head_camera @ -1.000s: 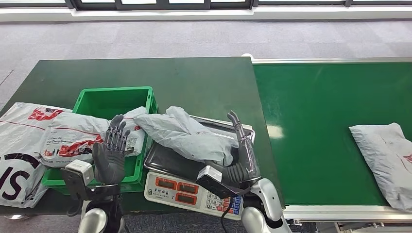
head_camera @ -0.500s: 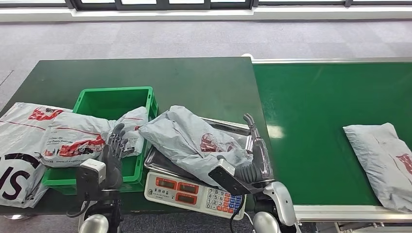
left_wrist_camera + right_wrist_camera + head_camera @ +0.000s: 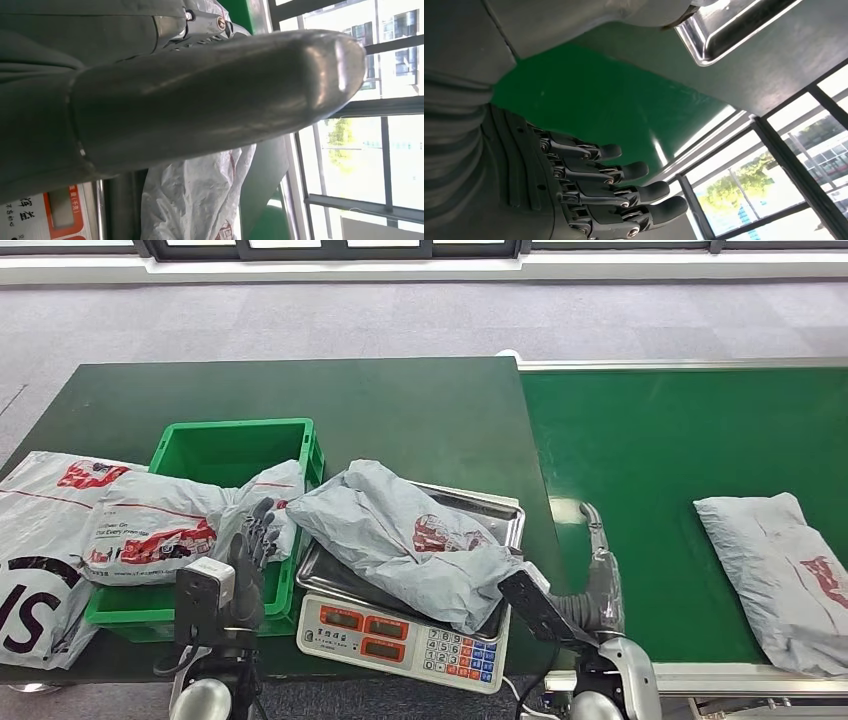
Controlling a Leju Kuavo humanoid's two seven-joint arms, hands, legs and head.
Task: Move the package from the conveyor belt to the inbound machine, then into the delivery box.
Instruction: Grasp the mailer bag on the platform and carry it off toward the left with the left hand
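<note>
The grey package [image 3: 405, 540] lies crumpled on the steel tray of the scale [image 3: 400, 638], low in the centre of the head frame, its red print facing up and one end hanging over the tray's left rim toward the green box [image 3: 205, 445]. My right hand [image 3: 598, 565] stands at lower right, just off the tray's right corner and over the edge of the green conveyor belt [image 3: 680, 460]; its fingers [image 3: 624, 172] are straight and apart, holding nothing. My left hand [image 3: 250, 560] is raised at lower left, in front of the box's near wall, fingers up and spread, also holding nothing. A white bag with red print [image 3: 150, 525] lies draped across the box, on the dark desk [image 3: 300, 390]. A second grey package [image 3: 785, 575] rests on the belt at the right edge.
</note>
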